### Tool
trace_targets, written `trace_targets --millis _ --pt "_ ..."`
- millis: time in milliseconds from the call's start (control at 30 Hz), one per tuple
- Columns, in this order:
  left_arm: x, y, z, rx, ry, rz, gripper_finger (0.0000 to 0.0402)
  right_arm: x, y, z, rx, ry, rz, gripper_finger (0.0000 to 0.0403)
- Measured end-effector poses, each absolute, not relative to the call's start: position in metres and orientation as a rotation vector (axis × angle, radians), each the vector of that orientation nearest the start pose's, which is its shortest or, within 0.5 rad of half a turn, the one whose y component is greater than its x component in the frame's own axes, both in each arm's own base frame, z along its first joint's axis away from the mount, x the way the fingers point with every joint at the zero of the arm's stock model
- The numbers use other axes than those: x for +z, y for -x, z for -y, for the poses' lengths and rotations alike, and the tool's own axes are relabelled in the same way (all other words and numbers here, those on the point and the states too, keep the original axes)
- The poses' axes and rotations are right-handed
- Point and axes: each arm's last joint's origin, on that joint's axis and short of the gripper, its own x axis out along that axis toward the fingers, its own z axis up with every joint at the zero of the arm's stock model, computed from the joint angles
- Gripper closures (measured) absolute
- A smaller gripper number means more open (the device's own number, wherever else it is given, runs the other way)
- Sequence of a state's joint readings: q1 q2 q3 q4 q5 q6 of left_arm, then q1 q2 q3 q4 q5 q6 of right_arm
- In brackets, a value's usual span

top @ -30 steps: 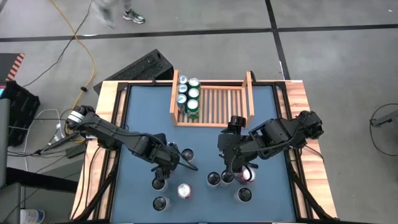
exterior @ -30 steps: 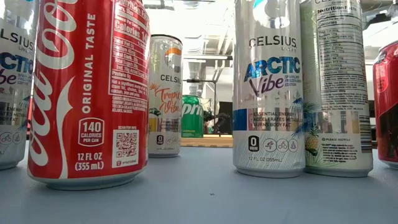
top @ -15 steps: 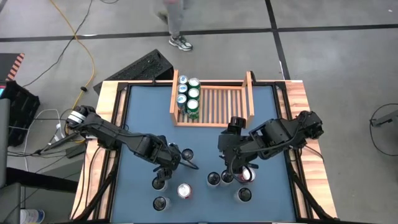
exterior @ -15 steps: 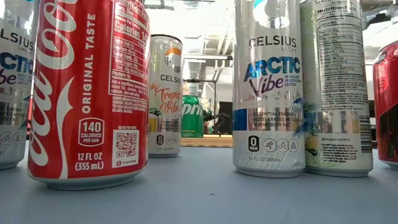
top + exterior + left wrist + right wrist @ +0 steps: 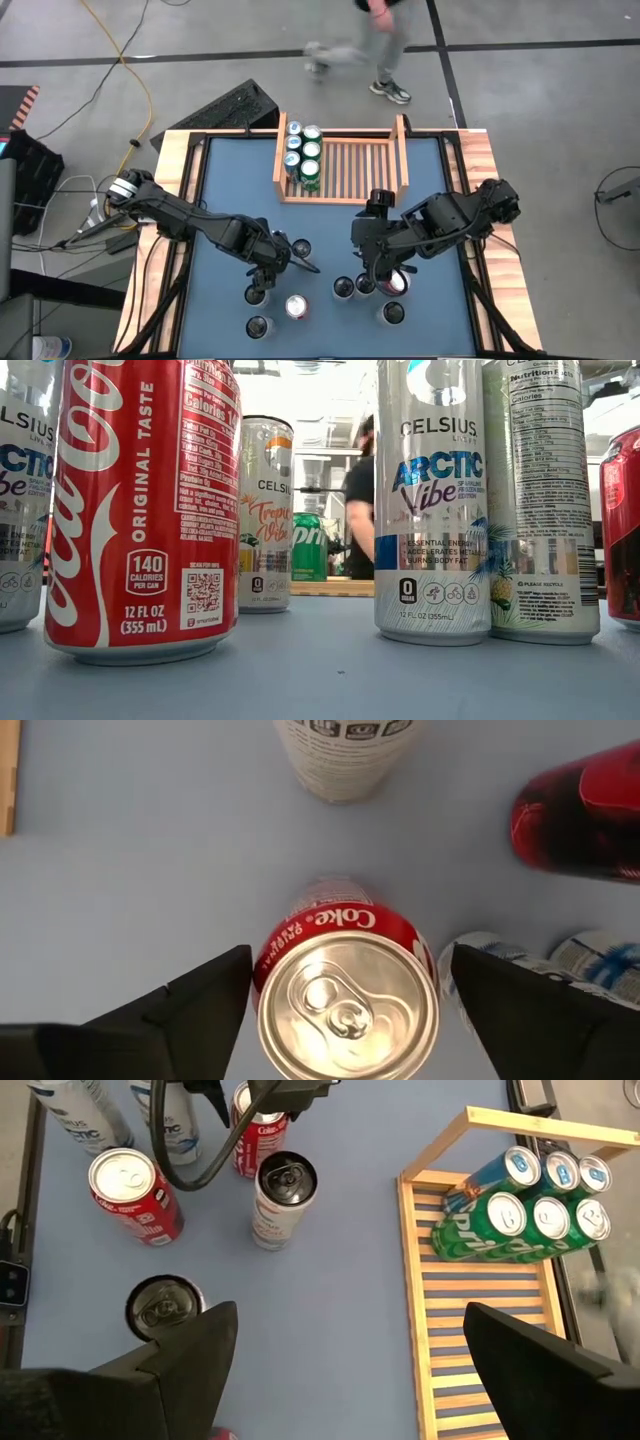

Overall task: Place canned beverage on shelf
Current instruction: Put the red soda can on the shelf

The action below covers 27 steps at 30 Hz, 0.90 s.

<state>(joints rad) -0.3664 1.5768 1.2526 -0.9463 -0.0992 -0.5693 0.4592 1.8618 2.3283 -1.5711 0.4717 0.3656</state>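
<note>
Nearest the table's front edge stand several loose cans: a red Coke can (image 5: 296, 306), silver cans (image 5: 259, 326) to its left, and a cluster on the right around a dark-topped can (image 5: 344, 288) and another red can (image 5: 398, 281).

Just beyond that row, on the left, the left gripper (image 5: 345, 1010) hangs over a Coke can (image 5: 347, 1005) that stands upright. The wrist view shows its fingers (image 5: 190, 1005) wide apart, one on each side of the can, with a small gap to the wall only on the right; nothing is gripped yet. The can looks like a stiff metal cylinder, smooth and rather slippery; if full it should be fairly heavy. The thin wall could dent under a hard squeeze. The best hold is probably across the middle of the body, level and square, so it does not tip or slide.

On the right, the right gripper (image 5: 372, 262) hovers over the right-hand cluster, its fingers (image 5: 190, 1350) spread wide and holding nothing.

Farther back, at the table's far edge, the shelf (image 5: 396, 160) holds green cans (image 5: 309, 168) and blue-topped cans (image 5: 293, 143) in its left rows; the slats to the right are bare. Beyond the table a person (image 5: 385, 45) walks by.
</note>
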Motion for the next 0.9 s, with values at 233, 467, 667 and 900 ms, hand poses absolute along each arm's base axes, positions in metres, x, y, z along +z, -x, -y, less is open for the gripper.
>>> trace_targets --millis 233,467,667,900 --pt "0.254 -0.282 0.105 0.129 0.208 -1.259 0.0137 0.437 -0.3 -0.136 -0.182 0.163 -0.958 0.0026" --pt "0.256 -0.283 0.102 0.113 0.219 -1.258 0.0182 0.437 -0.299 -0.14 -0.178 0.164 -0.954 0.0026" --pt "0.258 -0.284 0.098 0.061 0.203 -1.278 0.0229 0.437 -0.298 -0.142 -0.179 0.157 -0.952 0.0026" --pt "0.26 -0.284 0.092 -0.004 0.234 -1.31 0.0144 0.437 -0.298 -0.141 -0.19 0.159 -0.948 0.0026"
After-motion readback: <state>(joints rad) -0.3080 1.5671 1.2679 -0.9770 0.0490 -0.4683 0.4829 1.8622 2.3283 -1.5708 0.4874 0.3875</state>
